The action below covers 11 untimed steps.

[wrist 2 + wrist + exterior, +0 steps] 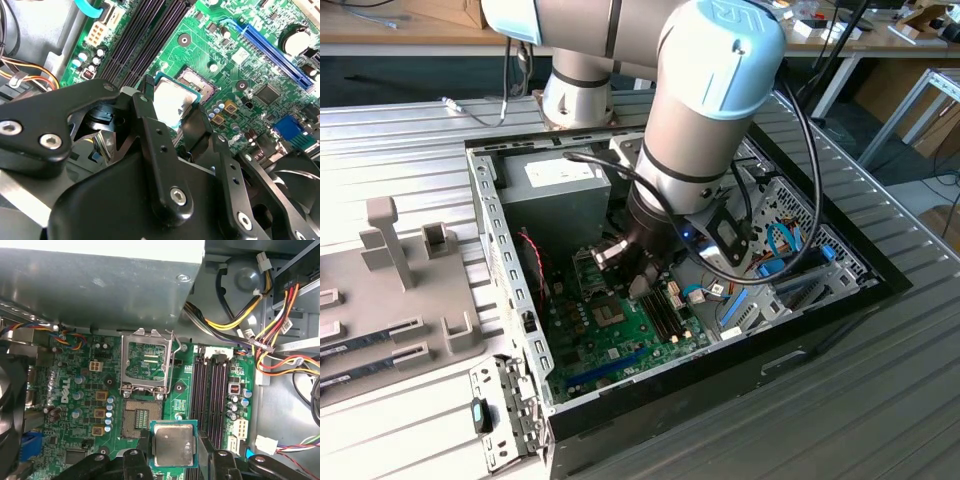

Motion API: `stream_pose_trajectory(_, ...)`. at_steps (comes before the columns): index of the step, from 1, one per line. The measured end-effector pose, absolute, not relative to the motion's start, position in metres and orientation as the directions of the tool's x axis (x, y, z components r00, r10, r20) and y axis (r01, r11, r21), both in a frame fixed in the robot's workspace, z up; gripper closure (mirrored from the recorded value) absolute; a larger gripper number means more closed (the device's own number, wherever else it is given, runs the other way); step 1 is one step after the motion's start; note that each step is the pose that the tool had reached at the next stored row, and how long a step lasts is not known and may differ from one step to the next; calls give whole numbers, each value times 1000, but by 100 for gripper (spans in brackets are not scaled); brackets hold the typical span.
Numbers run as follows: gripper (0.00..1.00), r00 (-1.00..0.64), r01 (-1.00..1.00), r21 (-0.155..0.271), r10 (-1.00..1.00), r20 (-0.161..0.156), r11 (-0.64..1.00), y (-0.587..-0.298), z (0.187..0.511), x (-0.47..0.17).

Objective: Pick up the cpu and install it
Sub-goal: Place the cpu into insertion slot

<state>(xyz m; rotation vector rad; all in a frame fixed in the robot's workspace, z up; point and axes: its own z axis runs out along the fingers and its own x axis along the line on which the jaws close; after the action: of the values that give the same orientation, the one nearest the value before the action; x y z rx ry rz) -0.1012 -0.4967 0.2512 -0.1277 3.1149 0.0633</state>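
The gripper point(173, 439) is gripping the cpu point(173, 445) by its edges, hovering beside the open processor socket point(608, 315), at its 1 o'clock in the exterior view.

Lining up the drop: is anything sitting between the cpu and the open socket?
Nothing visible does. The end effector grips the cpu beside the socket, whose contact field lies bare. The retention frame is swung open on the socket's far side.
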Motion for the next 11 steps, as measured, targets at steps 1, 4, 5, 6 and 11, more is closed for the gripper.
stream_pose_trajectory(1, 53, -996, -82, 40, -81, -25, 996, -497, 251, -101)
stream_pose_trajectory(4, 53, -996, -82, 40, -81, -25, 996, -496, 251, -103)
stream_pose_trajectory(5, 53, -996, -82, 39, -81, -25, 996, -496, 251, -104)
stream_pose_trajectory(6, 53, -996, -82, 40, -81, -25, 996, -496, 251, -105)
stream_pose_trajectory(11, 53, -996, -82, 40, -81, -25, 996, -496, 251, -111)
